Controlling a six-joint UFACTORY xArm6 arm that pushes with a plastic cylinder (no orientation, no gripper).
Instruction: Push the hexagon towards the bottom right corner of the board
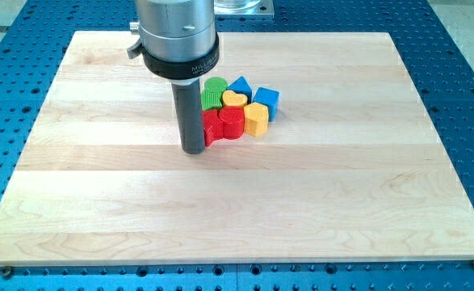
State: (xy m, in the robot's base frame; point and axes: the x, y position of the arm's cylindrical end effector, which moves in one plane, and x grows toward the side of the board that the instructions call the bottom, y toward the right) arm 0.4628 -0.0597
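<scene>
Roughly mid-board, a bit toward the view's top, sits the yellow hexagon (256,118), on the view's right edge of a tight cluster of blocks. Touching its left side is a red block (232,123), shape unclear, w/ another red block (211,127) further left. Behind the hexagon: yellow heart (234,99), blue cube (266,99), a blue block (239,85) that looks triangular, and a green block (214,91), rounded top. My tip (193,150) rests on the wooden board (237,210) just left of the leftmost red block, touching or nearly so, can't tell which. No claw on this rig, just the rod. Blue perforated table (463,65) surrounds the board.
</scene>
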